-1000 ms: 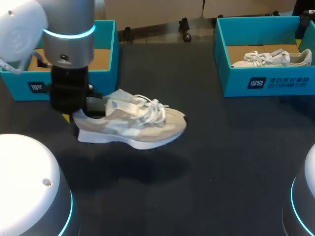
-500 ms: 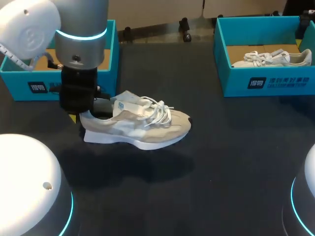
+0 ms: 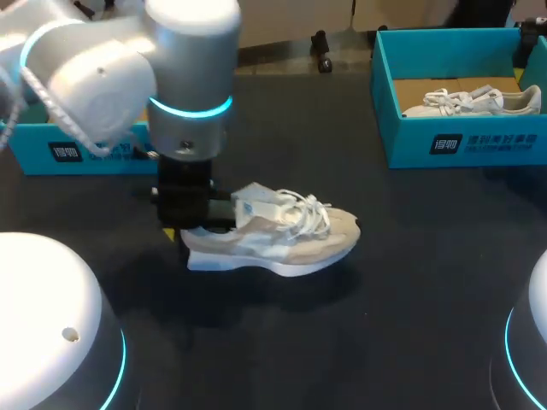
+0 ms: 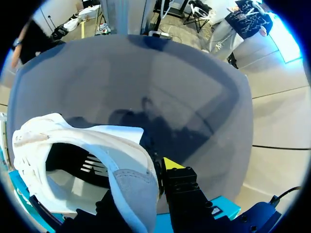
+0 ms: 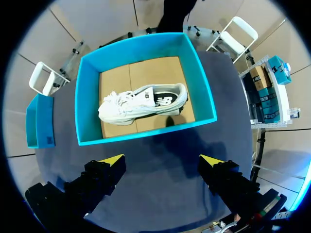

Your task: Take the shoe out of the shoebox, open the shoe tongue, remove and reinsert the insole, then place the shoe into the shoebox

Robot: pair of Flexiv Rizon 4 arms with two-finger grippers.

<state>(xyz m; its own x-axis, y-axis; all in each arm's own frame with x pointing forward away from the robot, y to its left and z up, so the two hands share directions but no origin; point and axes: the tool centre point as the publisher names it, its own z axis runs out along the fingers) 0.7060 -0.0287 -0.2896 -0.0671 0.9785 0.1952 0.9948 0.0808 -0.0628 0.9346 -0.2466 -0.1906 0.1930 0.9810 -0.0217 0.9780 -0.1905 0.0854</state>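
Table (image 3: pixel 427 282): dark top. Left arm (image 3: pixel 184 77) in from left, wrist vertical near mid-table. Right shoebox (image 3: pixel 461 141) holds second shoe (image 3: pixel 474 101). Shoe (image 3: pixel 282 235) at mid-table, toe pointing right. Left gripper (image 3: pixel 192 224) clamped on heel collar (one finger inside). Right gripper (image 5: pixel 163 162) spread wide above right shoebox.

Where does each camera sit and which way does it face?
Head view: above and behind the robot, looking down on the table; left arm enters at left, left pincer on the shoe.
Left wrist view: on the left wrist, looking along the fingers over the table; left pincer shut on the shoe's heel.
Right wrist view: on the right wrist, facing down on the right shoebox holding a second shoe; right pincer open.
Shared: head and left wrist views, the gripped shoe; head and right wrist views, the right shoebox.
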